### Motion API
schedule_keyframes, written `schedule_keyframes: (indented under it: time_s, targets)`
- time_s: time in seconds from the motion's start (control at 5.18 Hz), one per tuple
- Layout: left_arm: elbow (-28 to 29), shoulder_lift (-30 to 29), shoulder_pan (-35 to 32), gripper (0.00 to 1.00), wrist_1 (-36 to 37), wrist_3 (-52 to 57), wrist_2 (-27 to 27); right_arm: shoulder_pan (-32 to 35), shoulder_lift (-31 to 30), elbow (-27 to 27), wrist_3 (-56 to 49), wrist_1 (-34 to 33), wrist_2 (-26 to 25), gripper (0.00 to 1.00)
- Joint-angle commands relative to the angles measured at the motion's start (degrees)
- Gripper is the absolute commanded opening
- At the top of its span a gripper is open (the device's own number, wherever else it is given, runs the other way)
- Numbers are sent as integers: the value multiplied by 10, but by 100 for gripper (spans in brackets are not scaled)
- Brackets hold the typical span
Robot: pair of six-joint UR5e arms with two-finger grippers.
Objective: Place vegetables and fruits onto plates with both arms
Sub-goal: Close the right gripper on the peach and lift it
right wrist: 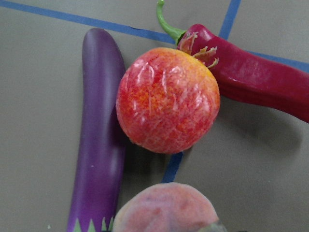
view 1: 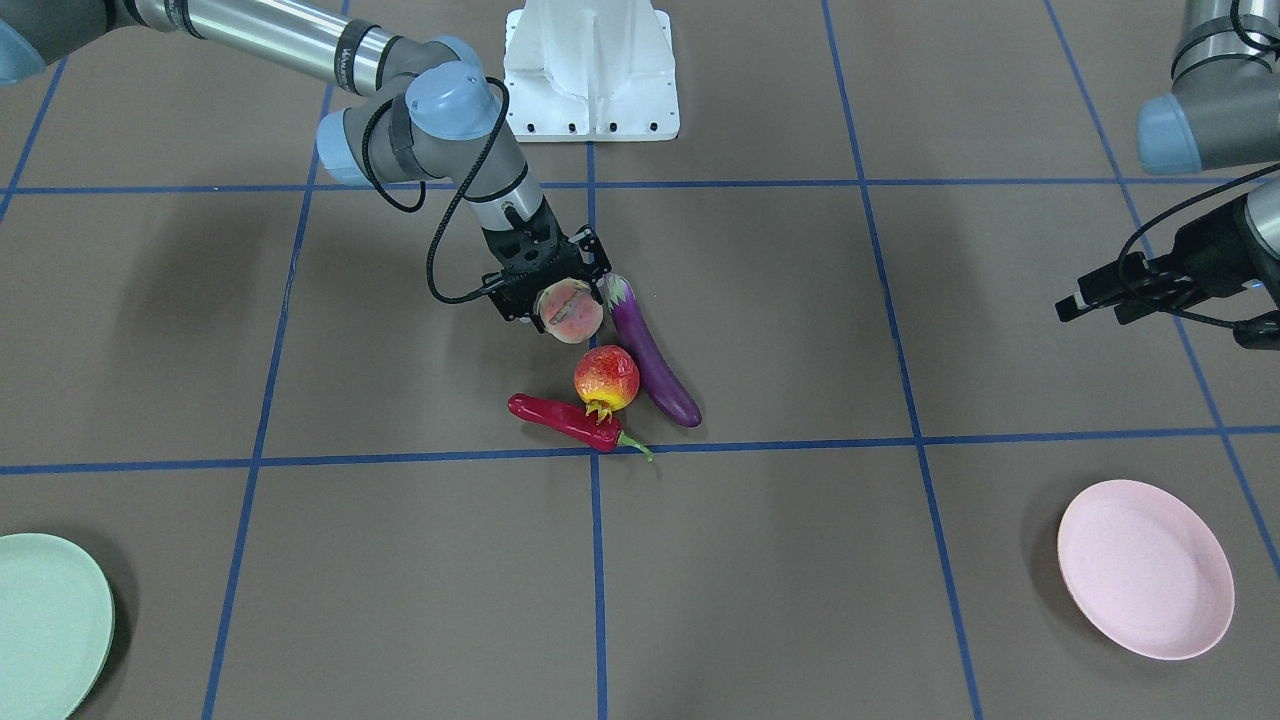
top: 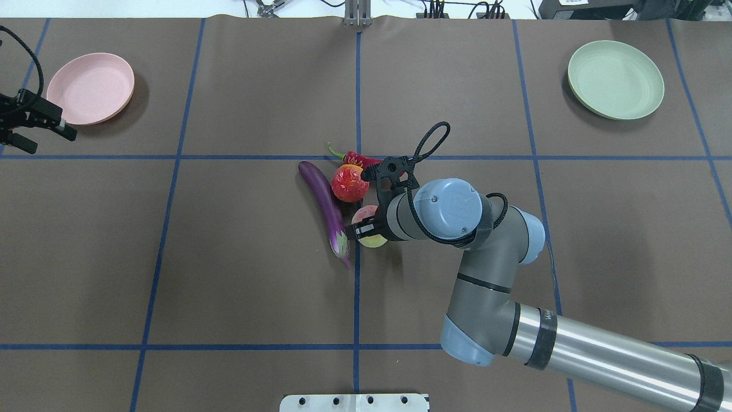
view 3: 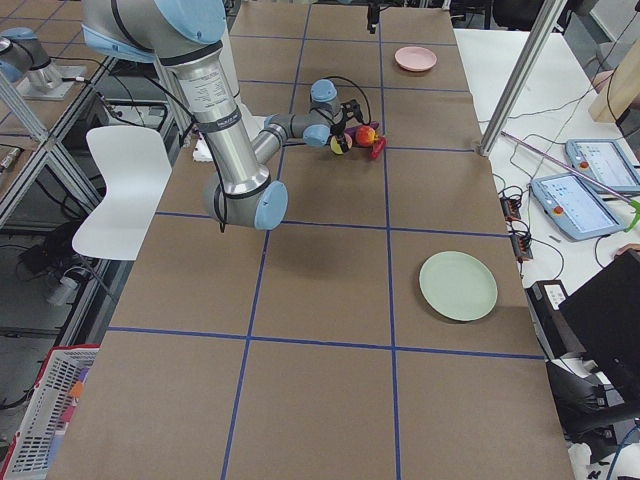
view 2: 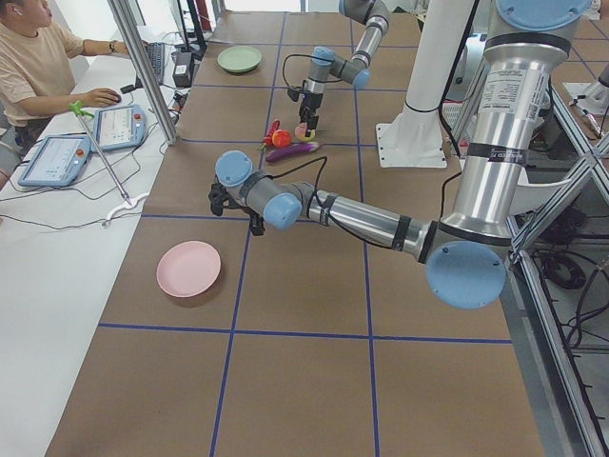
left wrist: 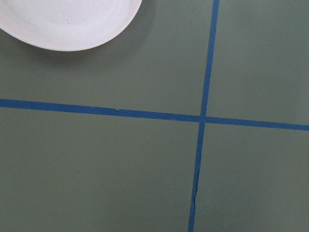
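R arm [top: 492, 252] bends to table centre, wrist tipped down, right gripper [view 1: 563, 300] jaws pinching the peach [view 1: 572, 314] just beside the eggplant's [view 1: 655, 352] stem end; left gripper [view 1: 1092, 308] hovers pointing steeply down nr pink plate [view 1: 1145, 570], jaws spread

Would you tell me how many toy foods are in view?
4: a long glossy purple eggplant, a red-yellow pomegranate and a slim red chili lie clustered mid-table; a pinkish-green peach is gripped by the right end effector. None seems hidden.
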Motion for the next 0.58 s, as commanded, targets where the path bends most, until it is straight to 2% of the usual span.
schedule_keyframes:
  time_s: [0.0,0.19,0.39]
  targets:
    - [9,-62,44,100,2,-141,2,49,-14,37,15,-4,45,0]
    - [33,-108,68,100,2,-233,2,134,-38,53,15,-11,149,0]
    - [36,-131,104,100,1,-256,48,212,-57,53,11,-11,225,0]
